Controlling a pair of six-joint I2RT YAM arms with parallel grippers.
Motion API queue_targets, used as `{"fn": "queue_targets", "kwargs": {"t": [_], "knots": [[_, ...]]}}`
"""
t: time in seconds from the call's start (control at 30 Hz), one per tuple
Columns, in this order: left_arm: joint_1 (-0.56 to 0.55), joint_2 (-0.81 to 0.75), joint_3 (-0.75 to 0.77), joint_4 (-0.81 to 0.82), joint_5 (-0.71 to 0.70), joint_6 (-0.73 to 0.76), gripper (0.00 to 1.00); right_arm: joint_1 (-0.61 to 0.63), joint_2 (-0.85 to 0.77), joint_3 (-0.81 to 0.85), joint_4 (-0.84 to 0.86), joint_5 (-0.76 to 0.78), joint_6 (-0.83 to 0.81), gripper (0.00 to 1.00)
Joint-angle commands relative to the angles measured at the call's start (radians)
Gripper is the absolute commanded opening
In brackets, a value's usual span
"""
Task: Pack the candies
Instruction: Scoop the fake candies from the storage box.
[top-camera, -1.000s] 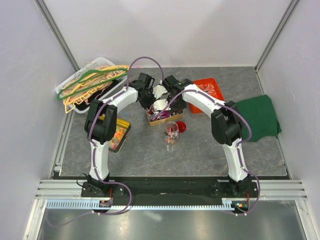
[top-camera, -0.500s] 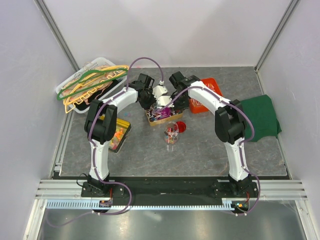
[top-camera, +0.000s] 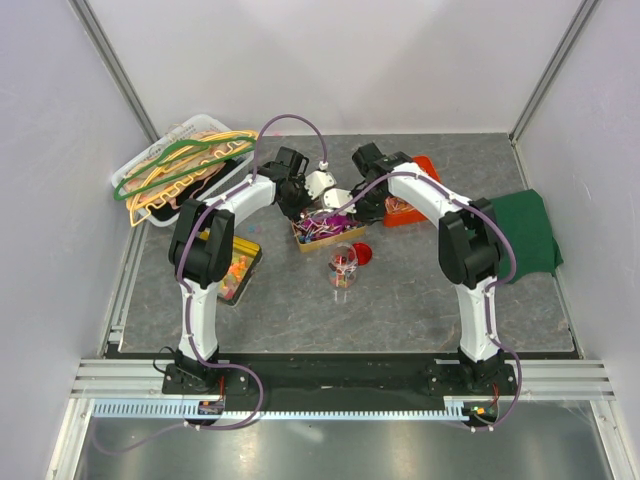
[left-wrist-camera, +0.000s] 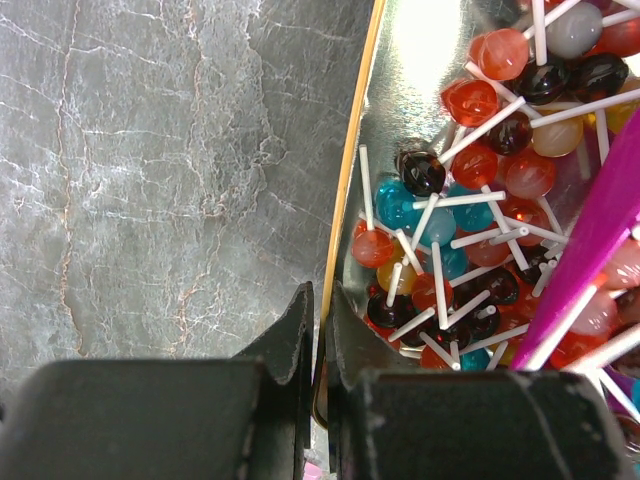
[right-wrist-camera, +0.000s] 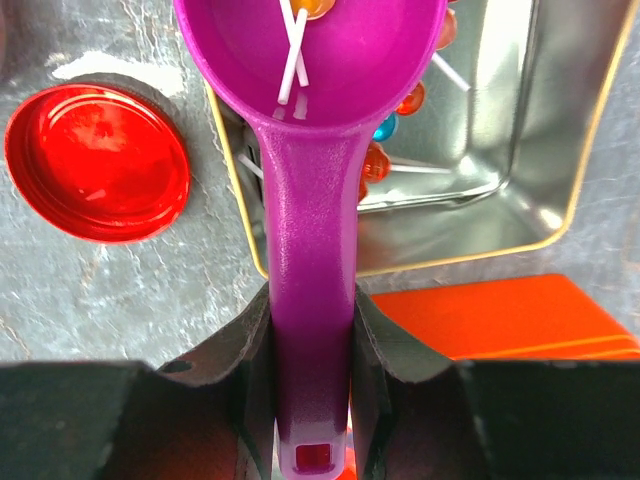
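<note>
The right claw (right-wrist-camera: 310, 312), gripping the purple plastic scoop (right-wrist-camera: 310, 180), is drawing a few round lollipops (right-wrist-camera: 291, 70) to the right, likely for packing; the left claw (left-wrist-camera: 318, 315) is pinching the shiny metal tin (left-wrist-camera: 345, 190).

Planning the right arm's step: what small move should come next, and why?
Probably lift the purple scoop level and swing it toward the clear jar: it already holds a lollipop, and the left fingers pin the tin's rim.
</note>
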Motion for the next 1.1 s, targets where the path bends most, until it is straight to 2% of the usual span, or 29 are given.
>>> {"fn": "queue_targets", "kwargs": {"t": [0.0, 0.37, 0.63, 1.07], "knots": [[0.008, -0.044, 0.019, 0.102, 0.02, -0.049, 0.02, 0.009, 0.019, -0.069, 0.005, -0.176, 0.004, 0.0], [0.023, -0.017, 0.064, 0.079, 0.046, -0.086, 0.02, -0.018, -0.027, -0.167, 0.079, -0.259, 0.029, 0.0], [0.025, -0.012, 0.068, 0.072, 0.041, -0.092, 0.02, -0.056, -0.053, -0.213, 0.145, -0.216, 0.052, 0.0], [0.036, 0.0, 0.067, 0.069, 0.044, -0.1, 0.02, -0.108, -0.104, -0.241, 0.14, -0.292, 0.061, 0.0]]}}
